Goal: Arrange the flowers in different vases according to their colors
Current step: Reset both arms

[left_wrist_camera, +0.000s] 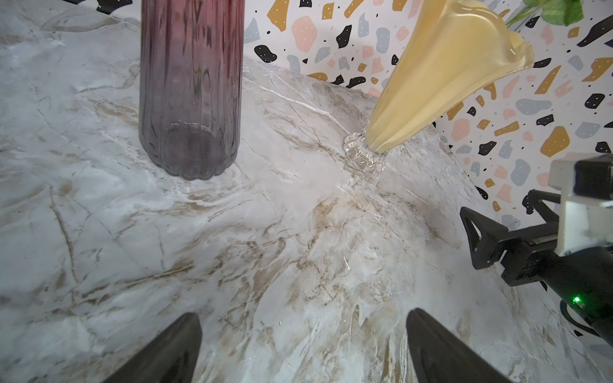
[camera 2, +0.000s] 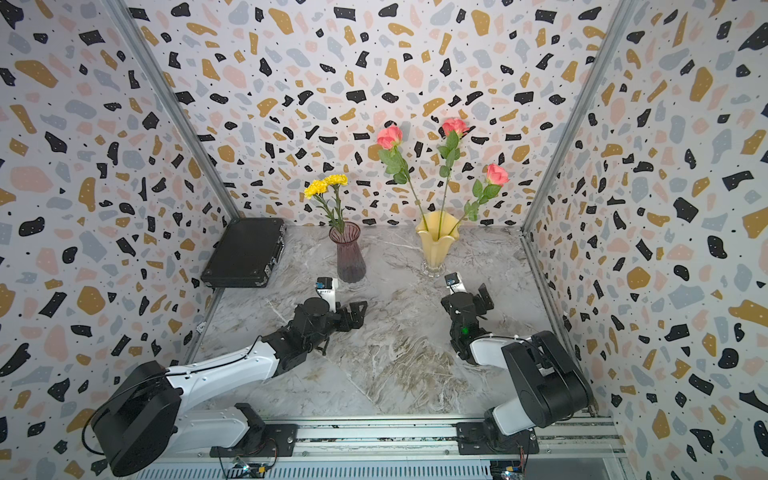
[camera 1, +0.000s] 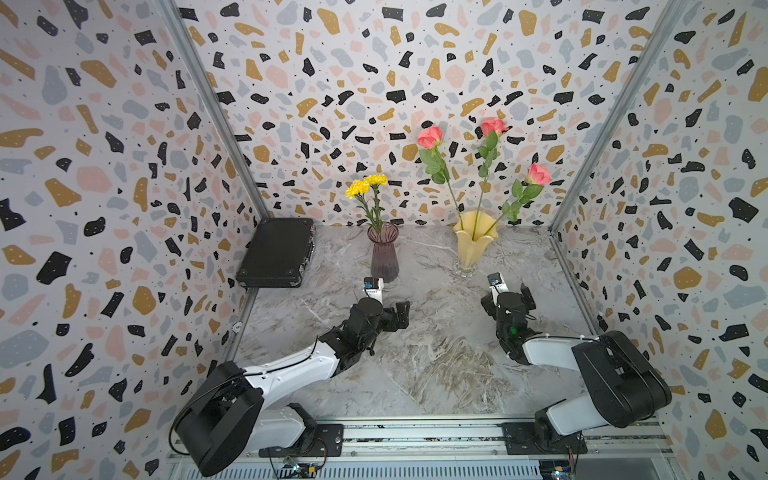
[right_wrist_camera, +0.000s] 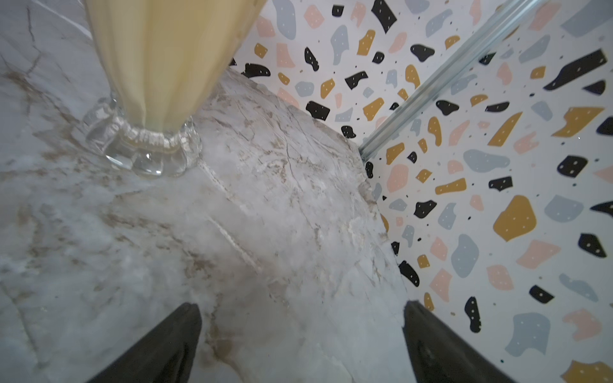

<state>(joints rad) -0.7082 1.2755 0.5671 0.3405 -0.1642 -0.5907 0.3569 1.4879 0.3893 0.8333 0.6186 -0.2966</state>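
We find left claw (left_wrist_camera: 303, 331), right claw (right_wrist_camera: 302, 318) released, empty. We judge risk: careless arm swing clips purple vase (camera 1: 384, 253) or yellow vase (camera 1: 473, 245), topples it.

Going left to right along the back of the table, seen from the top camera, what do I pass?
Flat black hard case → ribbed purple glass vase holding two yellow flowers → creamy yellow wavy-rimmed vase holding three pink roses.
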